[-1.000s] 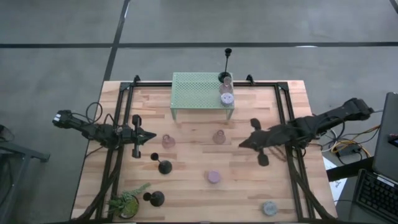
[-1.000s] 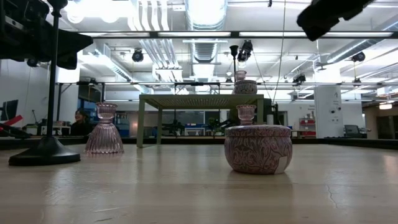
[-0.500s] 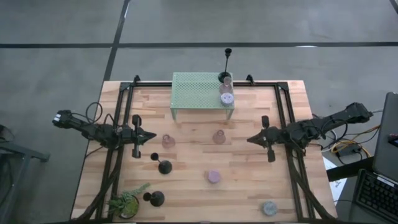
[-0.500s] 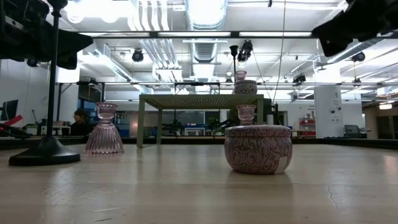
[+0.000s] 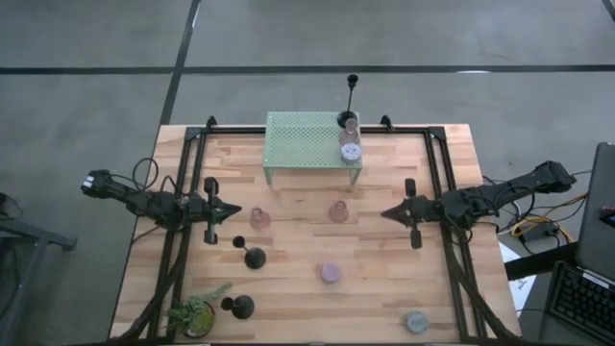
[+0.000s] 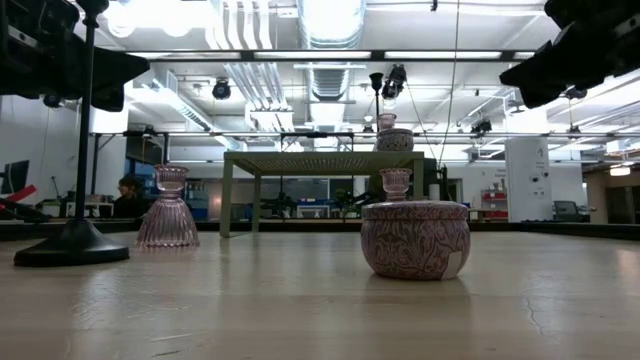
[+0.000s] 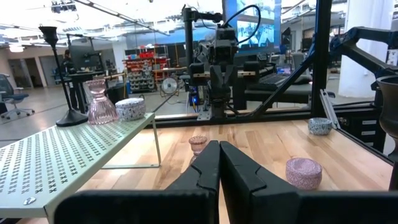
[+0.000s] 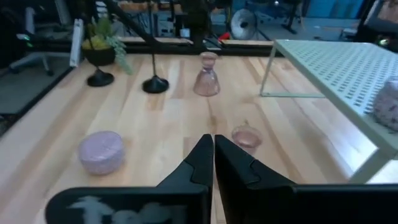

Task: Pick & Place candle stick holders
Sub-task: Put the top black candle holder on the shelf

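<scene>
Right arm has pulled back over the last second: a second ago its gripper sat further in over the counter [image 5: 288, 288], angled toward the middle; now the right gripper [image 5: 389, 213] hangs nearer its own side rail, level and pointing across at the left arm. Fingers [image 8: 200, 163] pressed together, nothing between them. Left gripper [image 5: 233, 209] unchanged at its side, fingers [image 7: 208, 167] likewise closed on nothing.

Holder positions, none moved in that second:
- mesh rack [image 5: 307, 144], far corner toward the right side: tall black holder [image 5: 352, 100], pink cup [image 5: 350, 125] and a pale puck [image 5: 350, 151], clustered together
- open counter: pink cup holder [image 5: 259, 219] just in front of the left gripper; second pink cup [image 5: 337, 210] midway between the grippers
- black stemmed holder [image 5: 254, 256] and another black one [image 5: 239, 306] beside the potted plant [image 5: 197, 312]
- lilac puck [image 5: 330, 273] mid-counter; grey puck [image 5: 415, 320] at the near right corner

Reading: three of nine pieces look placed on the rack, six remain on the counter. The retreat with empty, closed fingers looks like a return to rest after a placement, or a reset before the next pick. Nearest candidate for the right arm appears to be the middle pink cup; fingers would need to open first
</scene>
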`<action>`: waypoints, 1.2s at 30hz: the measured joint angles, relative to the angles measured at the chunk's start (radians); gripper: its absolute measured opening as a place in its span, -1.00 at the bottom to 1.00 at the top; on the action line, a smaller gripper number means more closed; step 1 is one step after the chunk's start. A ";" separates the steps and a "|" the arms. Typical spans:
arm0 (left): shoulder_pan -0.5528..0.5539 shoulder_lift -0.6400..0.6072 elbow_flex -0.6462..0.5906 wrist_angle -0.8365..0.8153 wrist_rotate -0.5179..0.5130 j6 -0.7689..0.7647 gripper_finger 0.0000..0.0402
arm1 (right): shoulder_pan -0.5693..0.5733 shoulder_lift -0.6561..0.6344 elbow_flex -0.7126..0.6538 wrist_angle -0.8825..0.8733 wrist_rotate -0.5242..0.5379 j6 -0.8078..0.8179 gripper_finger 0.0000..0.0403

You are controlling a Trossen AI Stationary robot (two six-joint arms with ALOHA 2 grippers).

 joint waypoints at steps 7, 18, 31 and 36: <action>0.000 0.000 0.000 0.000 0.000 0.000 -0.93 | -0.002 0.000 0.000 0.024 0.003 -0.052 -0.96; 0.000 0.000 0.000 0.000 0.000 0.000 -0.93 | -0.036 -0.090 0.000 0.044 -0.073 -0.096 -0.96; 0.000 0.000 0.000 0.000 0.000 0.000 -0.93 | -0.042 -0.096 -0.003 -0.018 -0.079 -0.040 -0.96; 0.001 0.000 0.000 0.000 -0.006 0.065 -0.93 | -0.042 -0.097 -0.004 -0.016 -0.067 -0.062 -0.96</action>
